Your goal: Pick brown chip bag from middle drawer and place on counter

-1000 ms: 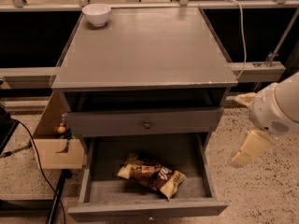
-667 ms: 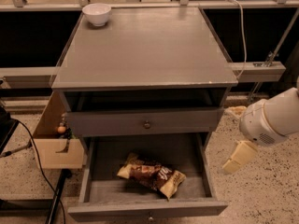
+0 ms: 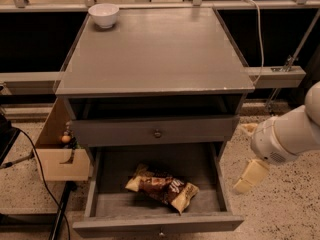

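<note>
A: Here we are at the grey cabinet, and we can see the middle drawer (image 3: 202, 166) standing wide open toward us, its bare grey floor in plain sight.

B: And there's our target! The brown chip bag (image 3: 162, 188) lies flat on that drawer floor, about midway across and nearer the front wall. It's set on a slight diagonal, with one tan end back-left and the other front-right.

A: Nothing is touching it, we should add. The gripper (image 3: 243, 156) hangs outside the drawer, off the cabinet's right side, above the speckled floor (image 3: 285, 214).

B: Right, we put it just beside the open drawer's right wall, and apart from the bag.

A: How do we read the hand?

B: We call it spread wide. Look at the pale fingers (image 3: 251, 175): one slants down toward the floor, and the other peeks out higher up by the cabinet's corner. We see nothing between them.

A: Up top, the counter (image 3: 155, 54) carries a small white bowl (image 3: 104, 15) at its back-left corner.

B: Just above the open drawer we have the plain drawer front (image 3: 120, 132) with its dark round knob (image 3: 157, 133).

A: And over on the left, a pale wooden box (image 3: 60, 163) sits beside the cabinet, with a dark cable (image 3: 41, 171) trailing across the floor.
</note>
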### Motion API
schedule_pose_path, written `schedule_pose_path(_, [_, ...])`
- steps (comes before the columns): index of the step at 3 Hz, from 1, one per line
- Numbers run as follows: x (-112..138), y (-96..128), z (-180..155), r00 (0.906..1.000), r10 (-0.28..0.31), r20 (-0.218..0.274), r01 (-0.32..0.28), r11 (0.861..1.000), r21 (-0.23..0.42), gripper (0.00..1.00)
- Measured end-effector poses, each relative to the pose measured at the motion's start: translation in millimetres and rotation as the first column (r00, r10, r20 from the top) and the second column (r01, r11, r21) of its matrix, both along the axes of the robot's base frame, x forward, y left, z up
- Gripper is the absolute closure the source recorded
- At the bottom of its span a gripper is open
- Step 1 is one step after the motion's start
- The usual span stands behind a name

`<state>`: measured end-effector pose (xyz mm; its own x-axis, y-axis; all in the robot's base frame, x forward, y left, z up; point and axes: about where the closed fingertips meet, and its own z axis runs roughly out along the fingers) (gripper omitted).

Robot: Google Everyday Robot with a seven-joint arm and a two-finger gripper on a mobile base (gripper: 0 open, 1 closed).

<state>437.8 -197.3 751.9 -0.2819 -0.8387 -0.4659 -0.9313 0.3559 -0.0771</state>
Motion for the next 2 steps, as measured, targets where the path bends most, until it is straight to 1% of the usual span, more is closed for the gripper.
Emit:
schedule_pose_path(1, [-4,7,-45,0.9995,0.003,-0.031,-0.004,1.000,-0.026,0.00])
schedule_pose_path(2, [-6,16,-86,0.9989,0.005,-0.048,-0.006,1.000,-0.028,0.00])
